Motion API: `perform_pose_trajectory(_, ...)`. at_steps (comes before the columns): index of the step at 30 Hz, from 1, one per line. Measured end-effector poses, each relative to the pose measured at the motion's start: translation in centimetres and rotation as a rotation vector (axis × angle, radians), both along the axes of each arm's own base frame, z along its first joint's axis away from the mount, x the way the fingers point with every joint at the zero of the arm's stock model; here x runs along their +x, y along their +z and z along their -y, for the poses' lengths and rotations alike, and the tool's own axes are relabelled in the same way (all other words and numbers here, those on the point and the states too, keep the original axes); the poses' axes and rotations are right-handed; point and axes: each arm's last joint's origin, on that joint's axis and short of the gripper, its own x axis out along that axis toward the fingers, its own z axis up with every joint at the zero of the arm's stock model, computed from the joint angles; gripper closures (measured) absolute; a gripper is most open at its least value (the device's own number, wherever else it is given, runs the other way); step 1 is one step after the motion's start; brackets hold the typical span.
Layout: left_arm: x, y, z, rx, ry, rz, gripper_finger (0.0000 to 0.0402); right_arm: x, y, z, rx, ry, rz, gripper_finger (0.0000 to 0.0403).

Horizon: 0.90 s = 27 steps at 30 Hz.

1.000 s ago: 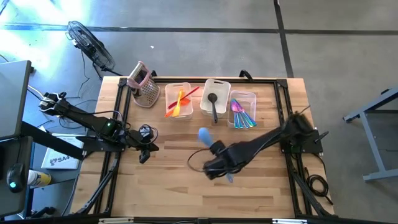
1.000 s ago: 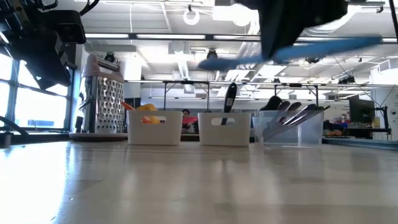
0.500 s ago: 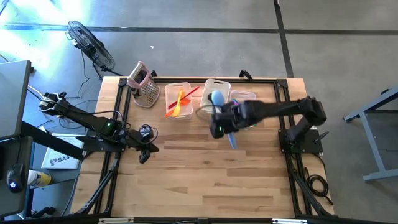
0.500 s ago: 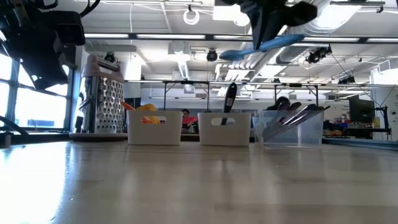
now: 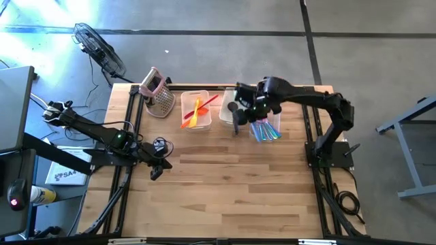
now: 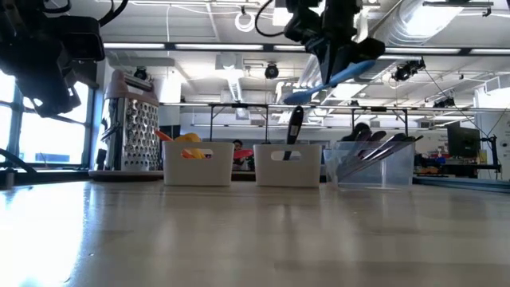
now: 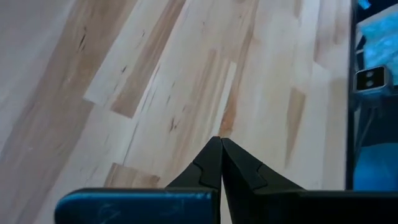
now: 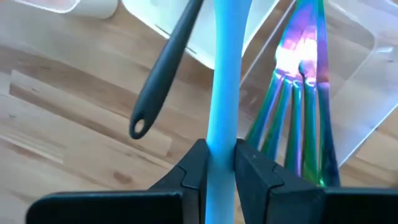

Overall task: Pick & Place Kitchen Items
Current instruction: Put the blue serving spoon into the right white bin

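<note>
While clamped on a slim light-blue plastic utensil, hung above the middle clear bin.

Right gripper pinched tight on that blue handle, raised over a dark spoon leaning out of the bin, beside iridescent cutlery in the neighbouring clear bin. Left gripper sat closed and empty over the bare wooden table, well apart.

A big open workshop or lab hall: bare concrete floor, exposed ceiling ducts and strip lights, rows of distant workbenches, a floor fan beside the wooden tabletop.
</note>
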Motion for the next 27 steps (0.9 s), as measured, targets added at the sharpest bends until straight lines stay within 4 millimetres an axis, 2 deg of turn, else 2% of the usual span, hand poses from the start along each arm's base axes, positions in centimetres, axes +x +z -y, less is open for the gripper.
perform_pose_trajectory(5,-0.2,-0.2,-0.1,0.044,-0.028,-0.019,0.0401,-0.7,-0.5,2.7,0.081,-0.009,-0.002,0.0355)
perform_pose_trajectory(7,-0.2,-0.2,-0.1,0.07,-0.034,-0.016,0.0401,-0.4,-1.4,3.4,0.121,-0.004,-0.023,0.0355)
perform_pose_trajectory(13,-0.1,-0.2,-0.3,0.15,-0.036,0.006,0.0401,1.3,-4.5,4.2,0.237,0.044,-0.07,0.0355)
perform_pose_trajectory(19,-0.1,-0.2,-0.3,0.186,-0.059,0.019,0.0401,2.3,-6.8,5.2,0.266,0.067,-0.105,0.0355)
perform_pose_trajectory(23,-0.1,-0.2,-0.4,0.227,-0.069,0.028,0.0401,2.8,-7.8,5.9,0.297,0.073,-0.086,0.0355)
perform_pose_trajectory(27,-0.1,-0.2,-0.5,0.279,-0.052,0.041,0.0401,3.1,-7.9,6.5,0.282,0.066,-0.043,0.0355)
